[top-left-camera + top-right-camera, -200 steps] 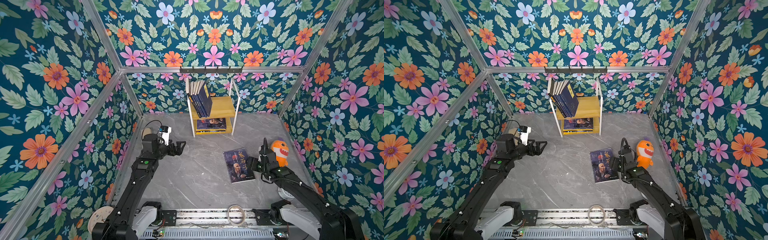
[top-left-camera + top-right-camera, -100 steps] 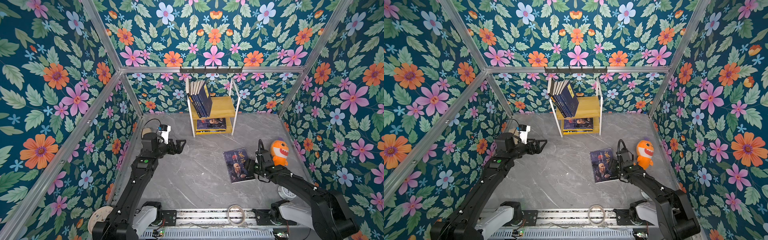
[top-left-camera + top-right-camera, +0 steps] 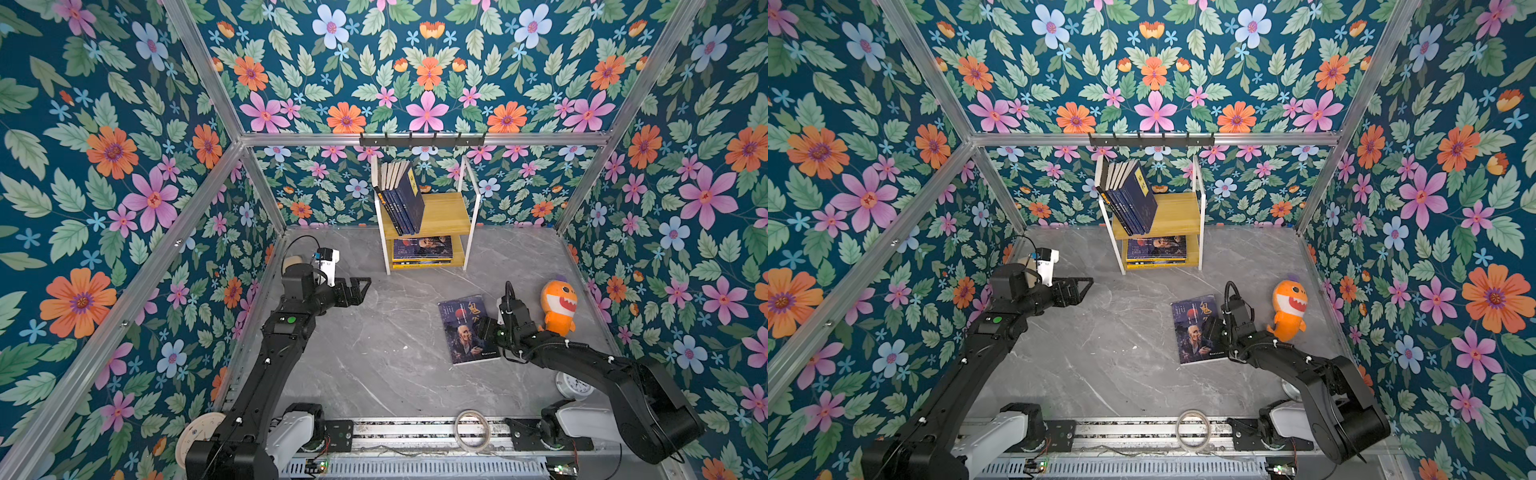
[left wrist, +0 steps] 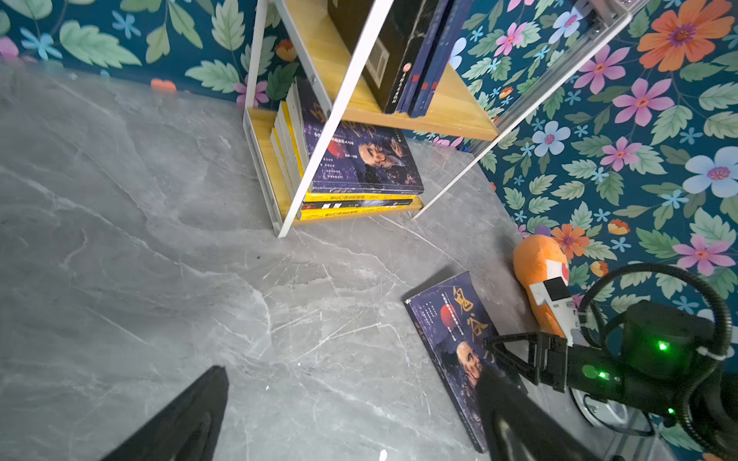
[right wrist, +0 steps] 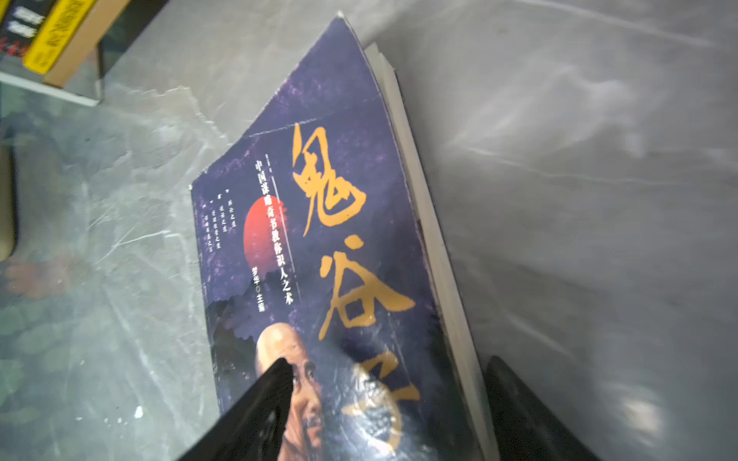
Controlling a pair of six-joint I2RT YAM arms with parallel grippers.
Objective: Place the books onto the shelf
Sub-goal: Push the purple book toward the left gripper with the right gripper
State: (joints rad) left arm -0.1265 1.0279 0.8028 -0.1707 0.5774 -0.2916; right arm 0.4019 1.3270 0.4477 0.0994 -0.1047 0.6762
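Seen in both top views, the left arm rises from the 7 o'clock corner and bends at the elbow. Its black left gripper hangs above the grey marbled tabletop at about 10 o'clock, aimed toward 3 o'clock, jaws spread wide and empty. The right arm stretches low from 5 o'clock with its forearm nearly flat. The black right gripper stands astride the 3 o'clock long edge of the dark purple paperback with an old-man portrait and orange brush-lettered title. One finger is over the glossy cover and the other is beyond the pale page block. The jaws are parted, and I cannot tell whether they press the book. That paperback lies flat and face up just right of the middle of the table, its long axis running roughly 12 to 6 o'clock and its title head toward 12. The small two-tier rack of yellowish wood boards on a thin white metal frame stands at 12 o'clock. Navy paperbacks with yellow labels lean on its upper board, tilted toward 11 o'clock. A flat stack of paperbacks with yellow spines fills its lower board.
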